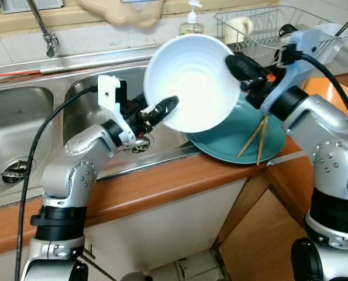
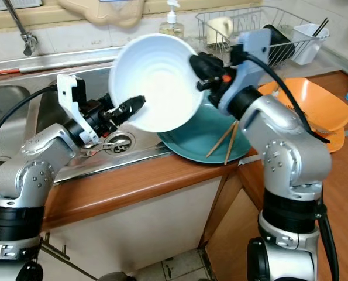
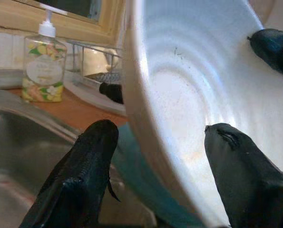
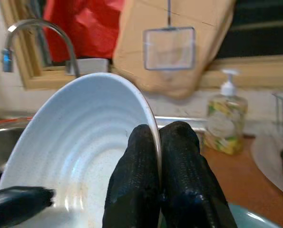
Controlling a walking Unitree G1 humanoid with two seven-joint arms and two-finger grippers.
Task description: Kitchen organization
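Note:
A white ribbed bowl (image 1: 191, 82) hangs tilted on edge above the sink's right side and a teal plate (image 1: 244, 146). My right gripper (image 1: 235, 61) is shut on the bowl's upper right rim; in the right wrist view its fingers (image 4: 141, 180) pinch the thin edge. My left gripper (image 1: 168, 105) is at the bowl's lower left rim. It is open, with one finger (image 3: 236, 175) inside the bowl, the other finger (image 3: 84, 175) outside it, and the rim between them. Two wooden chopsticks (image 1: 255, 137) lie on the teal plate.
A steel double sink (image 1: 86, 105) with a faucet (image 1: 45, 29) lies behind the wooden counter edge (image 1: 162, 187). A soap bottle (image 1: 191, 23) and a wire dish rack (image 1: 261, 26) with a cup stand at the back. An orange bowl (image 2: 314, 102) sits to the right.

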